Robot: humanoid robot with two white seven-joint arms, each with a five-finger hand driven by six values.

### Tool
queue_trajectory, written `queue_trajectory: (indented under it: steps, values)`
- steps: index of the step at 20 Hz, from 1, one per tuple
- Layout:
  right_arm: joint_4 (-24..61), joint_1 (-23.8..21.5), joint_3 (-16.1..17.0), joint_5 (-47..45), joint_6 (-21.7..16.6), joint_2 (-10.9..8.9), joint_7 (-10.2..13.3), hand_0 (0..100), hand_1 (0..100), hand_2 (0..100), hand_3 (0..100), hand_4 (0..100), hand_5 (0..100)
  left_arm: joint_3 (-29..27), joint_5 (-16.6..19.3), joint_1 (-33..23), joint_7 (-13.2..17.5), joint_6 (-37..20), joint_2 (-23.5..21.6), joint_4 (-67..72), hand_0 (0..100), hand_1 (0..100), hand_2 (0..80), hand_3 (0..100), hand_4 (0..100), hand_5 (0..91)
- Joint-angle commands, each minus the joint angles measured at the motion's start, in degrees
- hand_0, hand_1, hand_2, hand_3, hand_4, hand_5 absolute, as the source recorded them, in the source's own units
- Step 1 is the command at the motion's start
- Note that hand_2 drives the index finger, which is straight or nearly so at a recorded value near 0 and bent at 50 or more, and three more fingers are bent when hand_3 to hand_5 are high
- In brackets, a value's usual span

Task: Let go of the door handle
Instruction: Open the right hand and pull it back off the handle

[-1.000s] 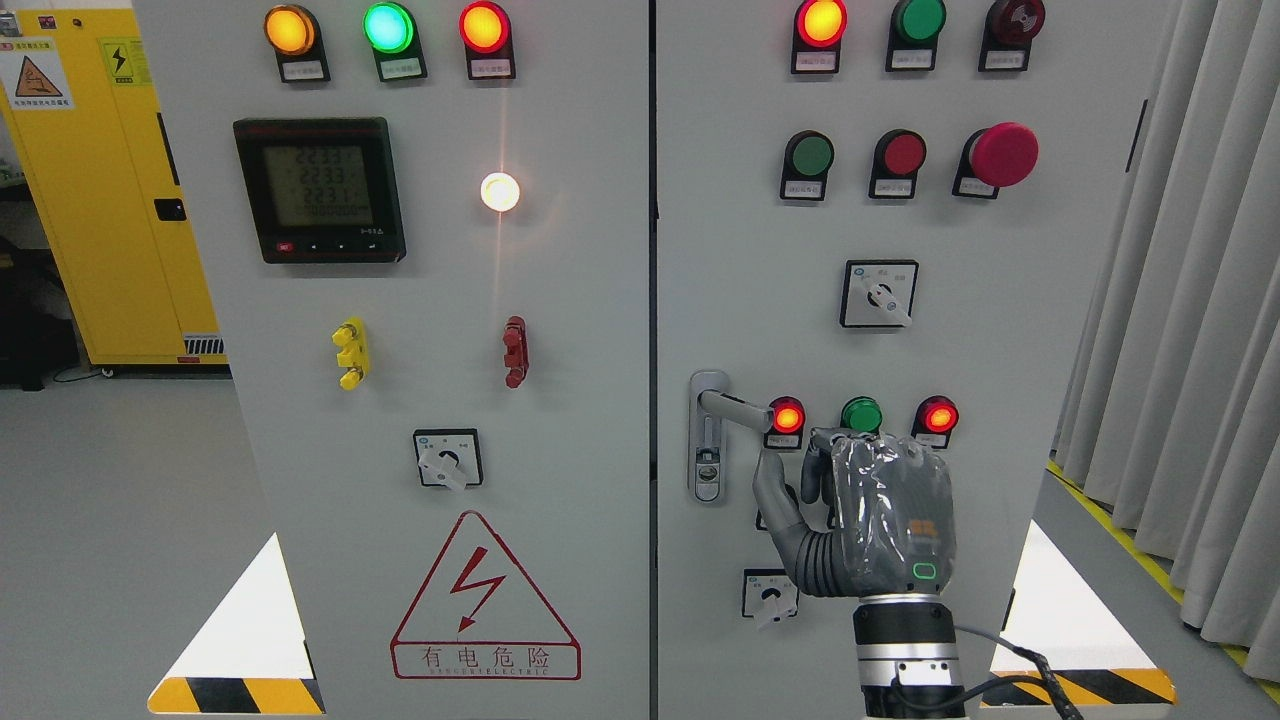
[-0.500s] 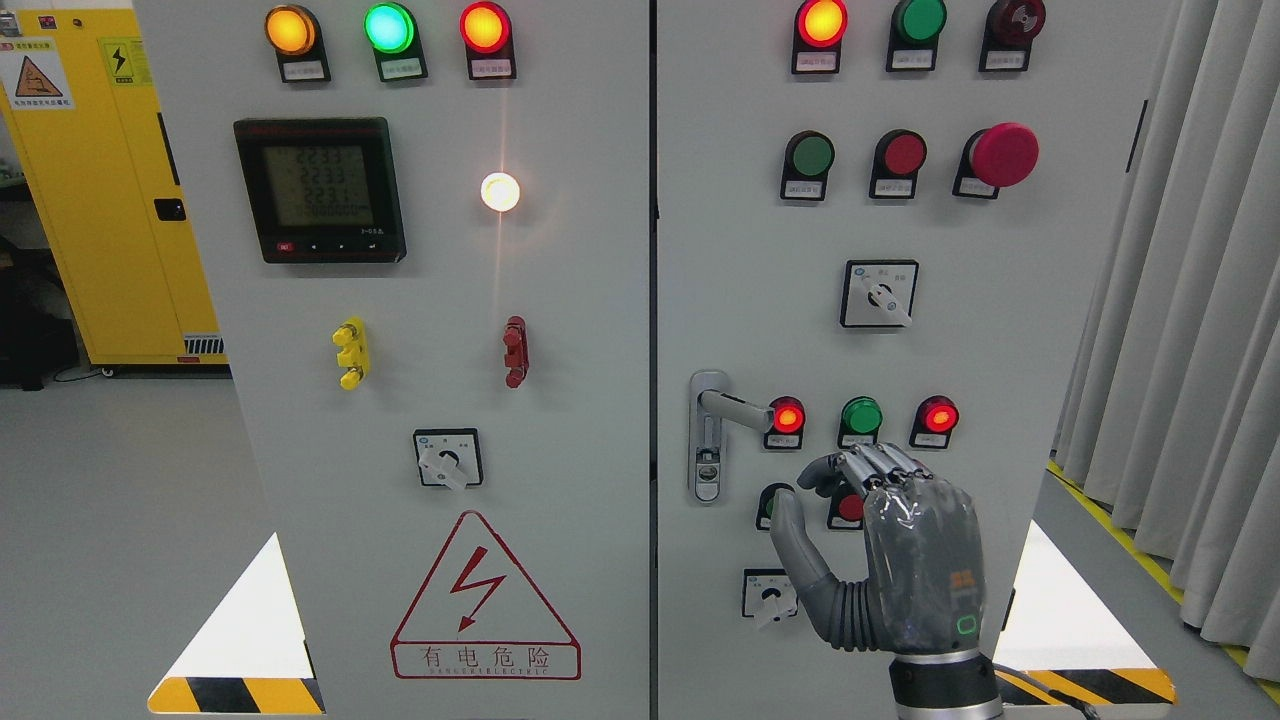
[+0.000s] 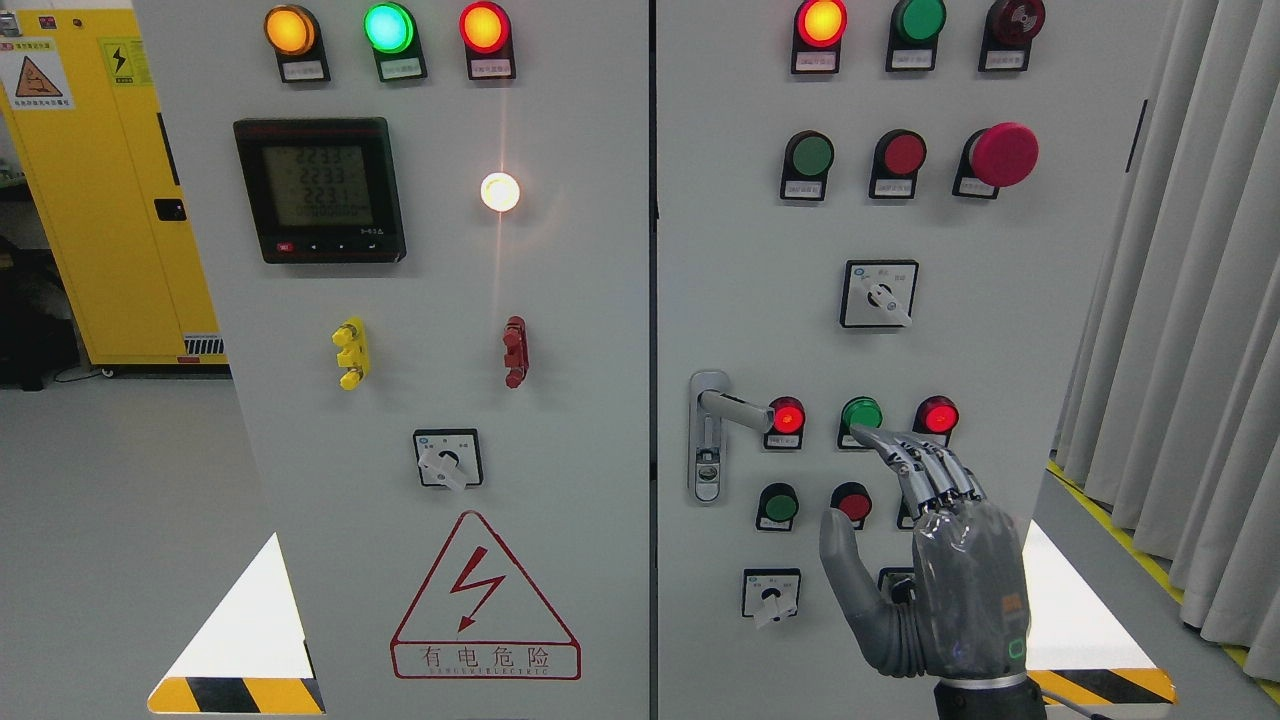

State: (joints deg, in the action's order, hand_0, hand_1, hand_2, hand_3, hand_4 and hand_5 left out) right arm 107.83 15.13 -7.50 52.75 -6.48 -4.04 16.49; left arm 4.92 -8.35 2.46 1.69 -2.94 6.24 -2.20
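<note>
The silver door handle (image 3: pixel 735 406) sticks out to the right from its lock plate (image 3: pixel 707 440) on the right cabinet door. My right hand (image 3: pixel 880 500) is open, with its fingers (image 3: pixel 915 460) stretched up and the thumb (image 3: pixel 840 545) spread to the left. It holds nothing. It sits below and to the right of the handle, well apart from it, in front of the lower push buttons. The left arm does not show.
The grey electrical cabinet (image 3: pixel 560 300) fills the view with lamps, push buttons, rotary switches, a meter (image 3: pixel 320 190) and a red emergency button (image 3: pixel 1003 154). A yellow cabinet (image 3: pixel 100 190) stands at the back left. Grey curtains (image 3: pixel 1190 300) hang at the right.
My right hand has moved up and to the right, away from the handle, and its fingers have uncurled to an open spread.
</note>
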Motion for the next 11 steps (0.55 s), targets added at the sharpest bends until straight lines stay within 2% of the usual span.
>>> queue_trajectory:
  steps: [1, 6, 11]
  values:
    - [1.2, -1.0, 2.4, -1.0, -0.2, -1.67, -0.3, 60, 5, 0, 0, 0, 0, 0.0, 0.0, 0.0, 0.0, 0.0, 0.0, 0.0, 12, 56, 0.0, 0, 0, 0.0]
    - [1.5, -0.7, 2.0, -1.0, -1.2, -1.50, -0.3, 61, 5, 0, 0, 0, 0, 0.0, 0.0, 0.0, 0.0, 0.0, 0.0, 0.0, 12, 56, 0.0, 0, 0, 0.0]
    - [1.9, -1.0, 1.3, -0.8, -1.6, -0.09, -0.3, 59, 5, 0, 0, 0, 0, 0.0, 0.0, 0.0, 0.0, 0.0, 0.0, 0.0, 12, 56, 0.0, 0, 0, 0.0]
